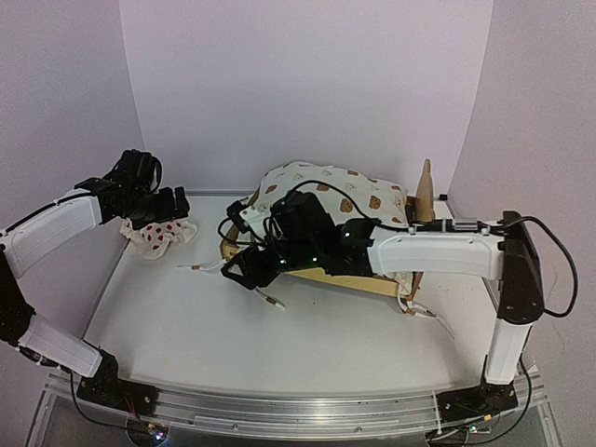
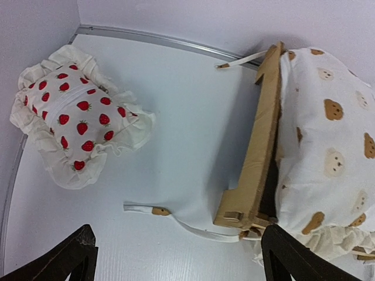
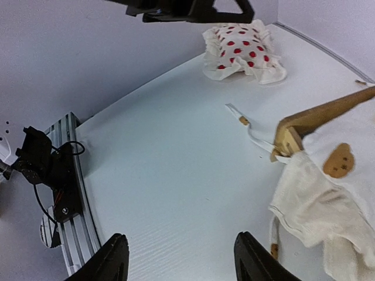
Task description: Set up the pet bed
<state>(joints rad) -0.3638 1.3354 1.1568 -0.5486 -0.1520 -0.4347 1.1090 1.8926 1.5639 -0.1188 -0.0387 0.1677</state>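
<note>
The pet bed (image 1: 358,282) stands at the table's centre right, its plywood side rail (image 2: 258,146) (image 3: 319,117) showing and its pointed headboard ear (image 1: 426,191) rising at the back. A cream bear-print cushion (image 1: 326,191) (image 2: 328,146) (image 3: 345,193) lies bunched over it and hides the base. The strawberry pillow (image 1: 160,235) (image 2: 73,114) (image 3: 243,50) lies at the back left. My left gripper (image 1: 168,203) (image 2: 179,260) hangs open just above and beside that pillow, holding nothing. My right gripper (image 1: 247,270) (image 3: 184,260) is open over bare table at the bed's left end, holding nothing.
A cushion tie strap (image 2: 146,209) (image 3: 237,114) (image 1: 200,268) trails loose on the table left of the bed; another (image 1: 424,315) hangs at the bed's right. White walls close in the back and sides. The aluminium base rail (image 1: 279,410) (image 3: 64,187) runs along the near edge.
</note>
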